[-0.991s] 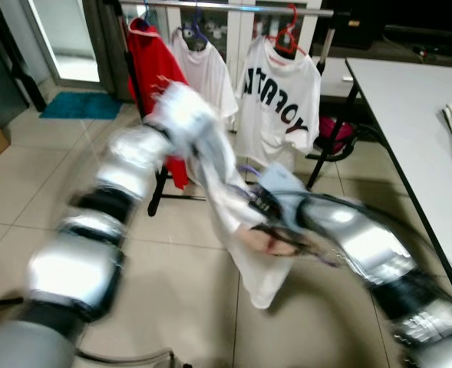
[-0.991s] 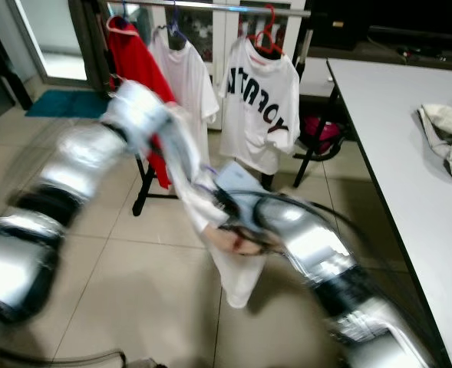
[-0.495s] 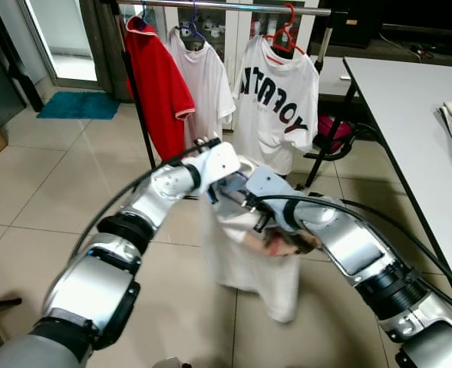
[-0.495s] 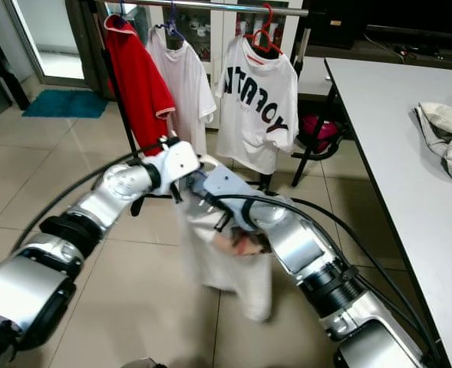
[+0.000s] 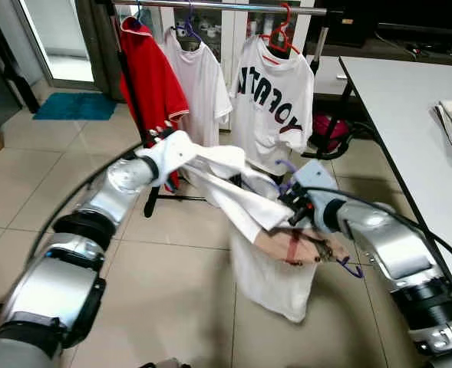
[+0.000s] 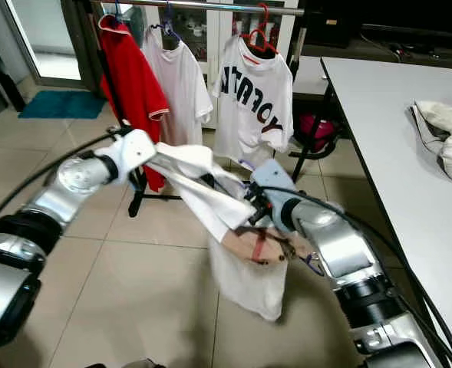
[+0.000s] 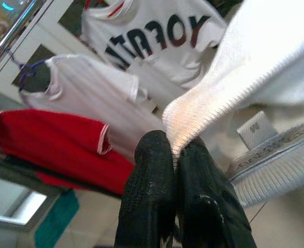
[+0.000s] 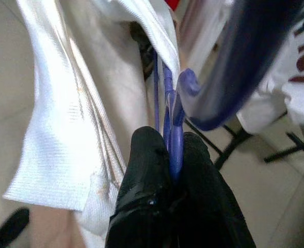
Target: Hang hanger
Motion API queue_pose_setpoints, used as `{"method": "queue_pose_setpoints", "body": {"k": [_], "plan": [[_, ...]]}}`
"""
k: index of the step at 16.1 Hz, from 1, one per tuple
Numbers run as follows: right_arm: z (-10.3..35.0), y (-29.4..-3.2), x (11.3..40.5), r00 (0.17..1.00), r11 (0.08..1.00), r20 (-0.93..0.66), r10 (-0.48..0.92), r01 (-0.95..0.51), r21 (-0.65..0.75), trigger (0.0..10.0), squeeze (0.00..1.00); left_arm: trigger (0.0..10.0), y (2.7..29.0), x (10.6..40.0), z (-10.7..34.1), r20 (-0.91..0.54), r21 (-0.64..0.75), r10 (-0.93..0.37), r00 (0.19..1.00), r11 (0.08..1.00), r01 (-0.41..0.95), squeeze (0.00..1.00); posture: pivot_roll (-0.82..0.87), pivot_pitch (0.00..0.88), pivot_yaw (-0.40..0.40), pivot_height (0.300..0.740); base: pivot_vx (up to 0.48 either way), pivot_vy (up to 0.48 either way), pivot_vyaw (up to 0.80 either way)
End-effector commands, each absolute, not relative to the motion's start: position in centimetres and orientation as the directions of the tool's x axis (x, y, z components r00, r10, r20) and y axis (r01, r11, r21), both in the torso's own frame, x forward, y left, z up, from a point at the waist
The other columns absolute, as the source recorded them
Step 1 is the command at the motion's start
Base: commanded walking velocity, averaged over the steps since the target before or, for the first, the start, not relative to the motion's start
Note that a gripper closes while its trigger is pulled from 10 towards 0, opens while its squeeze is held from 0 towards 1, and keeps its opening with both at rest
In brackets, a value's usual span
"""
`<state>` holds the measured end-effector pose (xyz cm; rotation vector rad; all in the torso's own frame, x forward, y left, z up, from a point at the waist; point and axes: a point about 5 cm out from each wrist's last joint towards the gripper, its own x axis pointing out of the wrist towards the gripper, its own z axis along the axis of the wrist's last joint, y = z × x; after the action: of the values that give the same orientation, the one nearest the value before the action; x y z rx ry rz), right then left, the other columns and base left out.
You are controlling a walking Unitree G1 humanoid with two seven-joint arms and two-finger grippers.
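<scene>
**Holding a shirt on a blue hanger, short of the rail**

Spanning both arms, the white shirt hangs stretched in front of the robot, well below and short of the clothes rail. The left gripper is pinched tight on a hemmed edge of the cloth, up and to the left. The right gripper is clamped on the blue hanger, lower and to the right; a bit of hanger pokes out by the right arm.

The cloth's long axis runs from upper left down to lower right. The rail lies ahead and above, with a gap between the plain white tee and the printed tee. The right arm, carrying the hook, looks the one to lift.

Compared with half a second ago, the grippers are farther apart and the shirt is drawn out longer.
</scene>
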<state>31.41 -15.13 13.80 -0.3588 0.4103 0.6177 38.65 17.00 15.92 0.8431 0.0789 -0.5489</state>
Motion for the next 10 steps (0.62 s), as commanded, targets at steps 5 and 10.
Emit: {"method": "queue_pose_setpoints", "body": {"k": [5,10], "plan": [[16.0,-15.1,27.4,0.54,0.583,-0.348,0.766,-0.812,0.023,0.0,0.0,0.0,21.4,38.6,16.3,-0.308,0.741,-0.278,0.91,0.53,0.413,0.0,-0.19,0.0,0.006,0.74,0.0,0.0,0.0],[15.9,-17.1,26.1,0.541,0.58,-0.429,0.723,-0.813,-0.049,0.0,0.0,0.0,23.2,38.9,17.7,-0.274,0.745,-0.214,0.938,0.57,0.347,0.0,-0.19,0.0,0.009,0.74,0.0,0.0,0.0]]}}
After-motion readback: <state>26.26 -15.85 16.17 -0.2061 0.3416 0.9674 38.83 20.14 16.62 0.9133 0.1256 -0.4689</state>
